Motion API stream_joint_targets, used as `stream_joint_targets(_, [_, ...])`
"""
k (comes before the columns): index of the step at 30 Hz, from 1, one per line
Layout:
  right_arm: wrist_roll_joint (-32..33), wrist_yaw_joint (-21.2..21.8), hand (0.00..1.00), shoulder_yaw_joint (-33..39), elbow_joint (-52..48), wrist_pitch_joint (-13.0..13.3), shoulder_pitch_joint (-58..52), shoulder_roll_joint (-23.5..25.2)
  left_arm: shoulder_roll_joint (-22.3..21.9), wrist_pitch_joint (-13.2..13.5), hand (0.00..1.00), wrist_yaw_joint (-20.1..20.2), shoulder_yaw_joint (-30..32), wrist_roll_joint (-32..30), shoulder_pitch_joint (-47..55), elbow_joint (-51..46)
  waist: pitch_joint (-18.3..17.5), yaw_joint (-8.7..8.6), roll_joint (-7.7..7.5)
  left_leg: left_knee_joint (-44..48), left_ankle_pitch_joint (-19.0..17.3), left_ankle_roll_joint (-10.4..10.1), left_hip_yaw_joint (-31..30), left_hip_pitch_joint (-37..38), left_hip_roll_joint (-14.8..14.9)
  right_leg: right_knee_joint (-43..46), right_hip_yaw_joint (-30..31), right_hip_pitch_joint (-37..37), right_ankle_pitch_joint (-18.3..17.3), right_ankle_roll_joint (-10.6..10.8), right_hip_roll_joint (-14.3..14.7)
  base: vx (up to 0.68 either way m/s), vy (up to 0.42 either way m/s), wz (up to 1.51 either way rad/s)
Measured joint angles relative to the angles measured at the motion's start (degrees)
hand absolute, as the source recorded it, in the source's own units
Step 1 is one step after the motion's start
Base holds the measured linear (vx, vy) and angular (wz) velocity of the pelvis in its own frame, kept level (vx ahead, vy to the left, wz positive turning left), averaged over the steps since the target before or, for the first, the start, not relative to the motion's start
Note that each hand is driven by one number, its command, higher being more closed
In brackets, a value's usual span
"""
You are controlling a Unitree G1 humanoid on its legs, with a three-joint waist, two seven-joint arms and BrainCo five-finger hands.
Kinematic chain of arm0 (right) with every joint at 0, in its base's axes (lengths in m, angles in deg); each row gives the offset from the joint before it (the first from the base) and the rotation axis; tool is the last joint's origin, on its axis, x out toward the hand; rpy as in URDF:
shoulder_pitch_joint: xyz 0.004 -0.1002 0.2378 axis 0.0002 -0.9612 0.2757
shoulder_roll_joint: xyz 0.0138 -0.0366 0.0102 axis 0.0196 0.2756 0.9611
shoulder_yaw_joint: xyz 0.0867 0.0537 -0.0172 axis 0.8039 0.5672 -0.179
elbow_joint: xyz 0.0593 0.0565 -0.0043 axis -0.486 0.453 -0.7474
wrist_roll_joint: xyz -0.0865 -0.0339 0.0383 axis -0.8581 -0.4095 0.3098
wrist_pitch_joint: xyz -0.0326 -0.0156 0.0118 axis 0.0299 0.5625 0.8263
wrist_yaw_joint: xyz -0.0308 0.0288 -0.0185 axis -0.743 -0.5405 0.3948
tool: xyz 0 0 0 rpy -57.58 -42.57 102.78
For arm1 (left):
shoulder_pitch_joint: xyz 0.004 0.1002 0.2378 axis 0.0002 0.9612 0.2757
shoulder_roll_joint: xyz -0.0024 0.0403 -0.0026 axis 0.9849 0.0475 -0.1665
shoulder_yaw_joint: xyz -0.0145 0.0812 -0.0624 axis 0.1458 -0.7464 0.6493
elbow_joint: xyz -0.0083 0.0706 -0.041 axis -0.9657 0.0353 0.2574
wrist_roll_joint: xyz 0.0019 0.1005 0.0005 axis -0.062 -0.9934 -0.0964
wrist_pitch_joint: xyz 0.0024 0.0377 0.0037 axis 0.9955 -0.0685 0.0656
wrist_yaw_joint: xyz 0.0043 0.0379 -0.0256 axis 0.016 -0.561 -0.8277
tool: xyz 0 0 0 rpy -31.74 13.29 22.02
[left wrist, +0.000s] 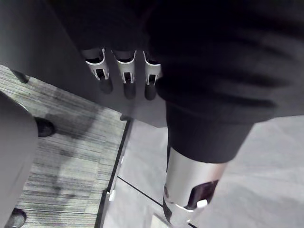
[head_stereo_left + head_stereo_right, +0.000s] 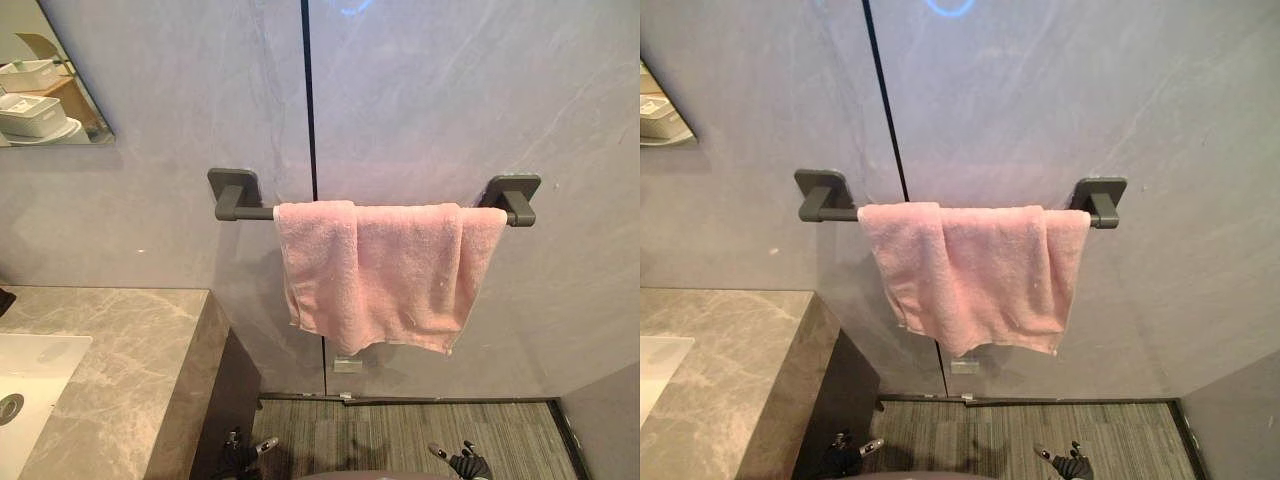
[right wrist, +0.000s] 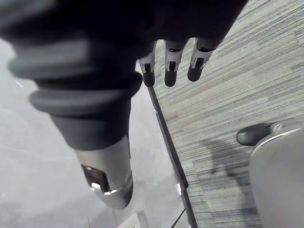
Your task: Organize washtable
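- At the upper left we find the corner of a mirror [image 2: 50, 80] on the grey wall [image 2: 180, 90], with white containers [image 2: 30, 112] reflected in it.
- Below it, at the lower left, stands the washtable [image 2: 130, 360], a grey marbled counter with a white basin [image 2: 35, 375] set into it.
- Our left hand [image 1: 124, 71] hangs low beside the washtable's dark side. Its fingers are straight and a little apart, point down at the striped floor [image 2: 400, 435], and hold nothing.
- A dark towel bar [image 2: 250, 212] is fixed to the wall to the right of the washtable, and its left end is bare.
- A pink towel [image 2: 385, 275] is draped over the bar from left of the middle to just beside the right mount. It is bunched, with an uneven lower edge.
- Our right hand [image 3: 172, 64] hangs low on the right, its fingers straight and spread above the floor, empty.
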Motion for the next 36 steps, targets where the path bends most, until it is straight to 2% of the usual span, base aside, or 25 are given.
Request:
stream_joint_targets(2, [0.0, -0.1, 0.0, -1.1, -0.6, -0.1, 1.3, 1.4, 1.5, 0.0, 0.0, -0.2, -0.1, 0.0, -1.5, -0.6, 2.1, -0.24, -2.08, 2.7, 0.0, 0.0, -0.1, -4.0, -0.8, 11.2, 1.4, -7.4, -4.4, 0.9, -2.0, -0.15, -0.046, -0.01])
stream_joint_targets(4, [0.1, -0.2, 0.0, -1.8, -1.3, -0.2, 1.1, 1.7, 1.6, -0.4, 0.0, -1.0, -0.1, 0.0, -2.0, -0.6, 2.2, -0.05, -2.42, 4.1, 0.0, 0.1, -1.8, -6.3, -0.7, 14.7, 1.7, -9.5, -5.6, 1.7, -2.5, -0.1, -0.074, 0.61])
stream_joint_targets(5, [0.1, -0.2, 0.0, -2.2, -3.3, -0.3, -0.2, 1.9, 1.7, -0.4, 0.0, -1.1, -0.1, 0.0, -2.5, -0.8, 2.5, -0.12, -2.34, 6.0, -0.1, 0.2, -4.7, -8.2, -1.0, 24.1, 3.4, -11.3, -9.3, 1.7, -3.8, -0.03, -0.108, 1.0])
stream_joint_targets(7, [0.0, -0.2, 0.0, -2.4, -4.5, -0.4, -1.8, 2.3, 2.1, -0.4, 0.0, -1.2, 0.2, 0.0, -2.5, -1.2, 1.6, 0.06, -3.64, 8.1, -0.1, 0.1, -8.2, -10.1, -2.0, 30.8, 6.0, -10.2, -10.9, 2.9, -6.3, 0.01, -0.171, 1.07])
stream_joint_targets(8, [0.0, -0.2, 0.0, -2.5, -4.5, -0.5, -2.0, 2.4, 2.1, -0.4, 0.0, -1.2, 0.5, 0.0, -2.4, -1.8, 1.2, 0.33, -4.21, 9.2, -0.1, 0.0, -9.3, -11.2, -2.2, 31.5, 7.5, -9.5, -11.0, 2.9, -7.0, -0.03, -0.316, 1.07])
stream_joint_targets(9, [0.1, -0.2, 0.0, -2.7, -5.1, -0.6, -1.5, 2.4, 2.1, -0.4, 0.0, -1.3, 1.1, 0.1, -2.3, -2.5, 0.8, 0.41, -4.9, 12.9, 0.0, -0.1, -10.5, -14.6, -2.1, 29.0, 10.3, -7.4, -12.5, 4.1, -7.4, -0.08, -0.277, 0.81])
stream_joint_targets(10, [0.1, -0.2, 0.0, -2.7, -5.3, -0.6, -0.8, 2.3, 2.0, -0.4, 0.0, -1.3, 1.2, 0.1, -2.3, -2.8, 0.8, 0.41, -5.09, 13.9, 0.6, -1.0, -11.0, -15.4, -1.5, 27.5, 10.5, -6.6, -13.3, 3.7, -6.3, -0.17, -0.422, 0.59])
stream_joint_targets(12, [0.1, -0.4, 0.0, -2.9, -5.6, -0.8, 0.8, 1.3, 0.4, -0.5, 0.0, -1.8, 1.1, 0.4, -2.1, -2.8, 1.3, 2.45, -1.98, 13.9, 1.6, -2.5, -10.9, -15.8, 2.2, 23.1, 10.5, -4.5, -13.7, 3.5, -2.5, -0.23, -0.344, -0.08])
stream_joint_targets(13, [0.1, -1.0, 0.0, -3.0, -5.8, -0.9, 1.1, 0.8, -0.3, -0.5, 0.0, -2.3, 1.1, 0.5, -2.0, -2.7, 1.1, 3.22, -0.93, 14.1, 2.3, -3.4, -11.2, -16.3, 3.3, 21.1, 9.6, -3.5, -14.7, 3.4, -1.7, -0.22, -0.276, 0.03])
stream_joint_targets(14, [0.3, -1.3, 0.0, -3.1, -6.7, -0.9, 1.1, 0.5, -0.9, -0.4, 0.0, -2.4, 1.0, 0.7, -2.2, -2.8, 1.2, 3.19, -0.61, 14.1, 3.3, -4.1, -12.1, -17.7, 3.7, 20.0, 7.4, -3.1, -16.5, 1.8, -1.4, -0.31, -0.33, 0.63])
stream_joint_targets(15, [0.6, -1.4, 0.0, -3.6, -6.9, -0.9, 1.1, 0.3, -1.1, -0.4, 0.0, -2.4, 0.8, 1.1, -2.5, -2.7, 1.4, 2.29, 0.32, 13.5, 5.2, -4.5, -13.6, -18.8, 4.1, 20.3, 4.4, -3.3, -17.6, -0.3, -0.3, -0.27, -0.289, 0.98])
stream_joint_targets(16, [0.7, -1.8, 0.0, -4.1, -6.6, -0.9, 1.1, 0.1, -1.2, -0.4, 0.0, -2.5, 0.4, 1.4, -2.2, -2.7, 1.5, 1.55, 0.6, 11.9, 8.2, -4.5, -13.6, -19.4, 4.6, 21.1, 2.5, -3.9, -17.3, -0.8, 0.6, -0.33, -0.306, 1.48])
stream_joint_targets(17, [0.8, -2.4, 0.0, -4.1, -5.3, -0.9, 1.4, 0.2, -1.0, -0.3, 0.0, -2.5, 0.5, 2.2, -2.2, -2.2, 1.6, 1.42, 0.2, 3.8, 17.5, -4.9, -11.7, -18.9, 4.5, 19.3, -0.9, -4.8, -15.9, -3.2, 0.6, -0.28, -0.195, 1.26])
stream_joint_targets(18, [0.8, -2.5, 0.0, -3.9, -4.4, -0.9, 1.8, 0.3, -0.6, -0.3, 0.0, -2.5, 0.6, 2.5, -2.5, -2.0, 2.0, 1.27, 0.3, 3.3, 17.4, -4.8, -10.0, -19.0, 4.6, 18.4, -2.6, -4.7, -15.2, -4.0, 0.7, -0.28, -0.174, 1.25])
stream_joint_targets(19, [0.7, -2.5, 0.0, -3.7, -2.9, -1.1, 2.5, 0.3, -0.7, -0.4, 0.0, -2.5, 1.0, 2.6, -2.9, -1.6, 2.5, 1.46, 0.06, 5.2, 16.3, -4.7, -6.1, -18.6, 4.2, 17.5, -5.0, -4.9, -13.9, -4.9, 0.3, -0.25, -0.155, 0.91])
stream_joint_targets(21, [0.6, -2.6, 0.0, -2.6, -2.6, -1.4, 2.7, 0.5, -0.1, -0.5, 0.0, -2.4, 1.2, 2.6, -2.7, -1.1, 3.0, 1.44, -0.79, 9.3, 11.5, -2.1, -1.9, -17.7, 2.5, 16.8, -7.7, -5.2, -12.6, -6.0, -1.2, -0.2, -0.122, 0.84])
stream_joint_targets(22, [0.6, -2.5, 0.0, -2.3, -2.6, -1.4, 3.1, 0.4, -0.2, -0.3, 0.0, -2.4, 1.8, 2.5, -2.7, -1.2, 3.2, 1.44, -1.14, 13.9, 7.7, -1.4, 1.0, -17.2, 1.8, 16.2, -9.5, -5.9, -11.1, -6.5, -2.4, -0.26, -0.064, 0.87])
stream_joint_targets(23, [0.6, -2.5, 0.0, -2.0, -2.1, -1.4, 3.5, 0.4, -0.5, -0.4, 0.0, -2.4, 2.7, 2.5, -2.7, -0.9, 3.4, 1.16, -1.12, 19.3, 3.1, -0.9, 3.6, -15.8, 1.7, 14.7, -11.7, -5.9, -9.5, -6.6, -3.3, -0.26, -0.028, 0.82])
stream_joint_targets(25, [0.6, -2.5, 0.0, -1.7, -0.9, -1.4, 3.8, 0.4, -0.7, -0.4, 0.0, -2.4, 3.1, 2.5, -2.7, 0.0, 3.3, 0.75, -1.0, 22.2, -0.3, -0.2, 5.8, -12.7, 2.0, 12.7, -14.0, -5.2, -7.9, -6.3, -3.9, -0.25, 0.066, 0.78])
stream_joint_targets(26, [0.6, -2.5, 0.0, -1.6, 0.4, -1.5, 4.3, 0.4, -0.4, -0.4, 0.0, -2.3, 3.0, 2.4, -2.7, 0.8, 3.3, -0.12, -0.61, 22.3, -2.2, -0.1, 7.6, -9.9, 2.7, 10.7, -16.4, -4.7, -6.5, -6.1, -4.0, -0.19, 0.071, 0.86])
stream_joint_targets(27, [0.6, -2.5, 0.0, -1.5, 0.9, -1.5, 4.4, 0.4, -0.1, -0.6, 0.0, -2.3, 2.7, 2.2, -2.8, 1.4, 3.1, -0.36, -0.37, 21.9, -2.9, -0.2, 8.8, -8.3, 3.1, 9.7, -17.6, -4.6, -5.8, -5.9, -4.0, -0.22, 0.133, 1.02])
stream_joint_targets(29, [0.6, -2.5, 0.0, 0.1, 2.4, -1.7, 4.5, 0.5, 0.0, -1.4, 0.0, -2.2, 1.1, 1.0, -3.7, 3.5, 2.7, -1.44, 0.7, 14.2, -2.9, -0.3, 12.0, -2.6, 3.7, 7.1, -22.2, -4.7, -3.3, -4.4, -4.4, -0.2, 0.184, 1.22])
stream_joint_targets(31, [0.8, -2.4, 0.0, 1.7, 2.4, -1.8, 4.6, 0.3, 0.0, -2.1, 0.0, -2.2, -0.4, 0.2, -4.5, 4.2, 2.7, -2.45, 2.25, 5.8, -1.1, -2.9, 12.8, -1.5, 2.8, 5.4, -26.2, -4.8, -1.4, -2.8, -4.8, -0.21, 0.252, 1.22])
stream_joint_targets(33, [0.8, -2.5, 0.0, 2.2, 3.0, -2.1, 4.9, 0.6, 1.0, -2.4, 0.0, -2.1, -2.2, 0.0, -4.5, 4.2, 2.9, -2.36, 2.32, 2.3, -0.6, -2.0, 10.6, -2.1, 1.9, 0.7, -30.0, -3.4, 2.3, -2.0, -4.4, -0.17, 0.244, 1.02])
stream_joint_targets(36, [0.6, -2.5, 0.0, 1.8, 4.6, -2.5, 5.4, 0.8, 2.5, -2.5, 0.0, -2.2, -3.9, -0.6, -4.4, 4.0, 3.0, -1.27, 1.34, 1.7, 0.7, 0.0, 6.9, -3.0, 0.0, -2.5, -32.2, -0.7, 4.8, -1.2, -4.8, -0.15, 0.121, 0.7])
